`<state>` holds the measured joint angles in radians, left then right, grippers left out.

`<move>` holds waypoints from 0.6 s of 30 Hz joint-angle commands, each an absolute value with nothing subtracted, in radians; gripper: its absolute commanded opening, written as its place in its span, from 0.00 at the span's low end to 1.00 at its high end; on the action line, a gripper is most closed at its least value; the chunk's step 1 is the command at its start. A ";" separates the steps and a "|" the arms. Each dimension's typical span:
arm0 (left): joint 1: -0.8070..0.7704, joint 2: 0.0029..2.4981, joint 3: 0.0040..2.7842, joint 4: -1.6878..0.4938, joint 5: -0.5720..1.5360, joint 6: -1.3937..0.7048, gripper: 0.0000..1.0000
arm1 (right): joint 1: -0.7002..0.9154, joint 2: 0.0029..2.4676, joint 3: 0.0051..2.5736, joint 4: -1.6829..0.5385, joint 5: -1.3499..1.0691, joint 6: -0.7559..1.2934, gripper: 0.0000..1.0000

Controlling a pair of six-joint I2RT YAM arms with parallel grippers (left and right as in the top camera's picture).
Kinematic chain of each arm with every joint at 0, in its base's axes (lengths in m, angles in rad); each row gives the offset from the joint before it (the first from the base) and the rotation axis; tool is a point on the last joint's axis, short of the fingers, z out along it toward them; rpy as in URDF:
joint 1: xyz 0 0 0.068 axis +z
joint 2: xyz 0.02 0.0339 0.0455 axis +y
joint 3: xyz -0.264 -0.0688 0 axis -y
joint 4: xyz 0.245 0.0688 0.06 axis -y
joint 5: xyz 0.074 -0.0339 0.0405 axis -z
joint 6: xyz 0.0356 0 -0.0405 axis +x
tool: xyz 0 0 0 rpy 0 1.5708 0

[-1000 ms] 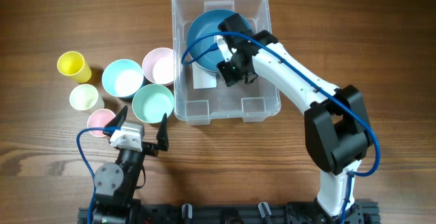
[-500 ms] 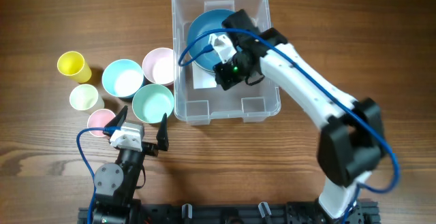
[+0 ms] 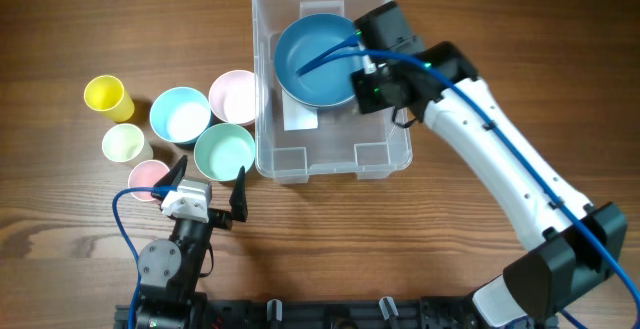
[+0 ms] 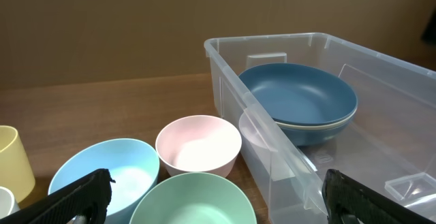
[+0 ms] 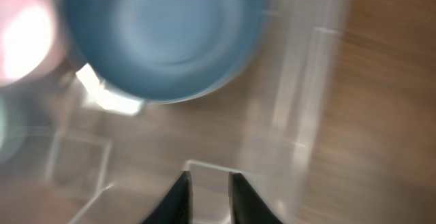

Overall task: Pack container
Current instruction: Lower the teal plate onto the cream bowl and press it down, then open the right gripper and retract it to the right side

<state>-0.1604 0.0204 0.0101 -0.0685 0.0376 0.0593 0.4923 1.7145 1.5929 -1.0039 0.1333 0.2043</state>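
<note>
The wooden surface [image 3: 500, 29] carries the container [image 3: 262, 89] directly under my right gripper [image 5: 208, 180], which is barely parted and empty, with the blue bowl [image 3: 310, 59] inside just ahead of it. That bowl looks packed to me; next, my wide-open, empty left gripper [image 3: 211, 172] should take the green bowl [image 3: 225, 151] just in front of it.

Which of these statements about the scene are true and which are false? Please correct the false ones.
1. The dark blue bowl lies inside the container. True.
2. The yellow cup stands inside the container. False: it stands on the table, left of the container.
3. The left gripper holds the green bowl. False: it is open and empty; the bowl lies just ahead of it.
4. The light blue bowl, the pink bowl and the green bowl all stand outside the container. True.
</note>
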 commanded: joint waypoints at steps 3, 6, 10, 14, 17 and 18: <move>-0.153 0.021 0.006 -0.075 0.035 0.067 1.00 | 0.337 1.688 1.598 -1.015 0.242 0.314 0.70; -0.153 0.021 0.006 -0.075 0.035 0.067 1.00 | 0.276 1.688 1.598 -1.021 0.243 0.285 1.00; -0.153 0.021 0.006 -0.075 0.035 0.067 1.00 | 0.202 1.688 1.598 -1.021 0.247 0.213 1.00; -0.153 0.021 0.006 -0.075 0.035 0.067 1.00 | 0.159 1.689 1.597 -1.022 0.247 0.159 1.00; -0.153 0.021 0.006 -0.075 0.035 0.067 1.00 | 0.154 1.689 1.597 -1.020 0.246 0.149 1.00; -0.153 0.021 0.006 -0.075 0.035 0.067 1.00 | 0.154 1.689 1.597 -1.014 0.246 0.149 1.00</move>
